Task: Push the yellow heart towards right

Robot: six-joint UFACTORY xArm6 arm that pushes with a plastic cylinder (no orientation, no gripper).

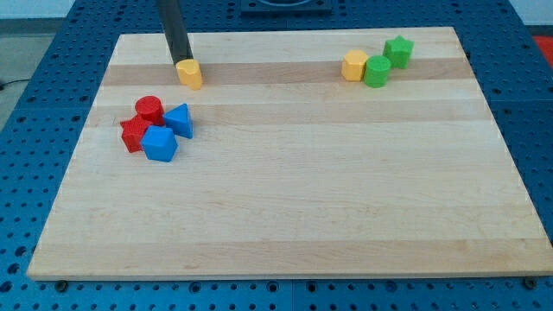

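Observation:
The yellow heart [190, 73] lies near the view's top left on the wooden board [285, 216]. My rod comes down from the top edge, and my tip [180, 62] sits right at the heart's upper left side, touching or nearly touching it.
A red cylinder [149, 109], a red star [133, 135], a blue triangle [180, 120] and a blue block [160, 144] cluster below the heart at the left. A yellow hexagon [354, 65], a green cylinder [377, 72] and a green star [398, 51] sit at the top right.

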